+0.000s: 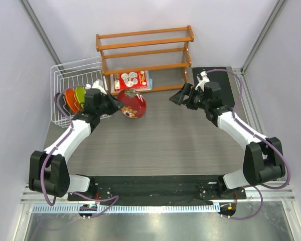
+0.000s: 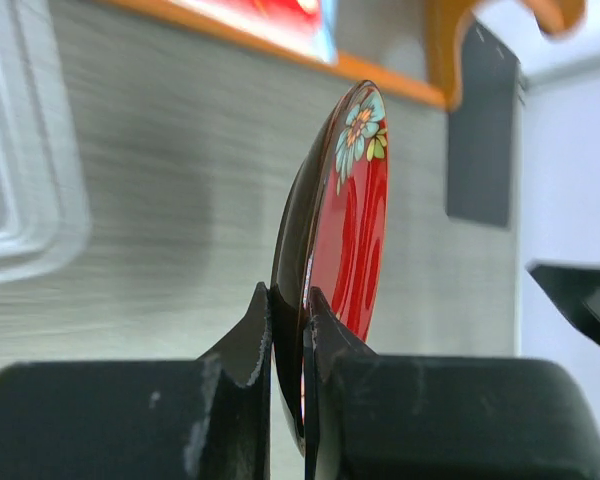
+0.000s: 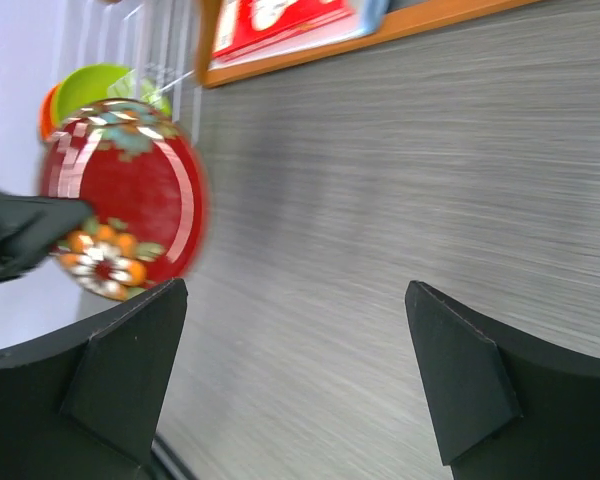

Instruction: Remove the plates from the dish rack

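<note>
Fingers (image 2: 250,340) of the left gripper (image 2: 288,310) press tight on the rim of the dark red floral plate (image 2: 345,230), one on each face, and the plate stands on edge straight out from them, its flowered face turned to the right of the gripper. In the top view this left gripper (image 1: 115,104) holds the plate (image 1: 132,103) above the table (image 1: 165,145), just beyond its own tips. Directly behind the gripper's body is the dish rack (image 1: 70,70), a white wire basket, with the lime green plate (image 1: 81,95) and the orange plate (image 1: 71,99) upright in it side by side. Ahead of the gripper, past the held plate, a red-and-white package (image 1: 132,80) lies on the bottom tier of the wooden shelf (image 1: 145,45). The right gripper (image 1: 176,98) hangs well apart from the left one, its jaws spread wide with nothing between them, facing the held plate (image 3: 130,200) across bare tabletop; its own camera also catches the green plate (image 3: 105,80) beyond.
</note>
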Controlling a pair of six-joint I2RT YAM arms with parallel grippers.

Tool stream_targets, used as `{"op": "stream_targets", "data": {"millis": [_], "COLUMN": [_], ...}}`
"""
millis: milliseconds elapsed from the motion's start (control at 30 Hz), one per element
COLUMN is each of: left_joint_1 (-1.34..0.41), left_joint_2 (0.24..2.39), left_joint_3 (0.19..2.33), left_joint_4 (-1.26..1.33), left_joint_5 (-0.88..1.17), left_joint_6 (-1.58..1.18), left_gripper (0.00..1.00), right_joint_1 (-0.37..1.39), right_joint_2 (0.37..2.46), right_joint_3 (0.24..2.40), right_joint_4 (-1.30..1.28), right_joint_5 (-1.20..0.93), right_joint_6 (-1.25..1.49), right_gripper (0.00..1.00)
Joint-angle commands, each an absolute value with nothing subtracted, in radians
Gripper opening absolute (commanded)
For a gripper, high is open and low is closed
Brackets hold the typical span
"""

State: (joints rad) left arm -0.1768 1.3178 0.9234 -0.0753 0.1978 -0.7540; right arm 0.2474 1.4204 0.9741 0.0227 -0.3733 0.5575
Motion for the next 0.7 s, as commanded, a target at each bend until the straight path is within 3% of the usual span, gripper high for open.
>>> {"op": "stream_targets", "data": {"millis": [0,667], "left_joint_1": [-0.248,-0.405], "left_joint_2": [1.319,1.419], "left_joint_3": [0.922,0.870], "left_joint_4": [0.230,0.396], "left_joint_5": [0.281,0.268], "left_joint_6": [-0.871,-0.960], "left_gripper": [0.00,0.00], "right_joint_1": [0.290,0.337], "right_joint_2": [1.462,1.624], "right_joint_3": [0.957,0.870], "right_joint_4": [0.202,0.508], "right_joint_5": [-0.492,-0.610], "right_joint_6": [0.656,0.775], "right_gripper": [0.96,0.92]}}
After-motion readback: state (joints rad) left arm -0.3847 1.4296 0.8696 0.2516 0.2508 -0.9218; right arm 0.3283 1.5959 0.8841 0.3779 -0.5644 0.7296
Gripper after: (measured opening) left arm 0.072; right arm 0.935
